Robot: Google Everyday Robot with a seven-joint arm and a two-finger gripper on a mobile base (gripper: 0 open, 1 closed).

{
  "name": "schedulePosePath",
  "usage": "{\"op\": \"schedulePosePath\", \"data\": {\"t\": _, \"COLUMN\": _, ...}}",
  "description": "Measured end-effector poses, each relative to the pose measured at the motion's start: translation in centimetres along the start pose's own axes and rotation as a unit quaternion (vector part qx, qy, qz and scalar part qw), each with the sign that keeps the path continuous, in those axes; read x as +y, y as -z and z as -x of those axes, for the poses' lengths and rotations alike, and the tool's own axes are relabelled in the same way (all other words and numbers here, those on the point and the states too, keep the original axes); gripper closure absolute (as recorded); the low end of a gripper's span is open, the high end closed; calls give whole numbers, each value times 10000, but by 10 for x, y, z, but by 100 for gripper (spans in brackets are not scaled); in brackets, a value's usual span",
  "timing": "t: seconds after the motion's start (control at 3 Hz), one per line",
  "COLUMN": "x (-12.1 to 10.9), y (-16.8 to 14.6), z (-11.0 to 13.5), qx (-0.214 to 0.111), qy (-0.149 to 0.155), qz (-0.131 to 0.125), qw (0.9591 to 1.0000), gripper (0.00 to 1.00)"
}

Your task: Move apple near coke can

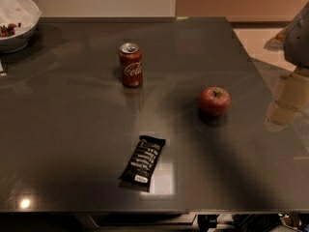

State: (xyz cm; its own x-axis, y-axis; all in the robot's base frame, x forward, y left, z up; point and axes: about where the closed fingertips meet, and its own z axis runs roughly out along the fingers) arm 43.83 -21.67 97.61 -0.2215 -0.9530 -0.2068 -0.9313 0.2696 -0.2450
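The apple [215, 100], small, round and red with a short stem, sits on the dark table [72, 129] right of centre. The coke can [131, 65], red with white script and a silver top, stands upright at the back centre, well to the apple's left and further back. The two are apart. My gripper [298, 35] shows as a grey shape with pale fingers, cut off by the right edge of the view. It is raised, to the right of and beyond the apple, and touches nothing.
A flat black candy bar wrapper [143, 162] lies near the front centre. A white bowl [14, 21] with small red bits stands at the back left corner. A pale reflection [289, 100] lies near the table's front centre. The front table edge runs along the bottom.
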Motion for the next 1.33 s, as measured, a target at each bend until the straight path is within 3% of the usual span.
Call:
{"op": "schedulePosePath", "data": {"t": 0.67, "x": -15, "y": -17, "z": 5, "qx": -166, "qy": 42, "qz": 63, "qw": 9998, "gripper": 0}}
{"op": "schedulePosePath", "data": {"t": 1.33, "x": -36, "y": -68, "z": 11, "qx": -574, "qy": -37, "qz": 236, "qw": 9981, "gripper": 0}}
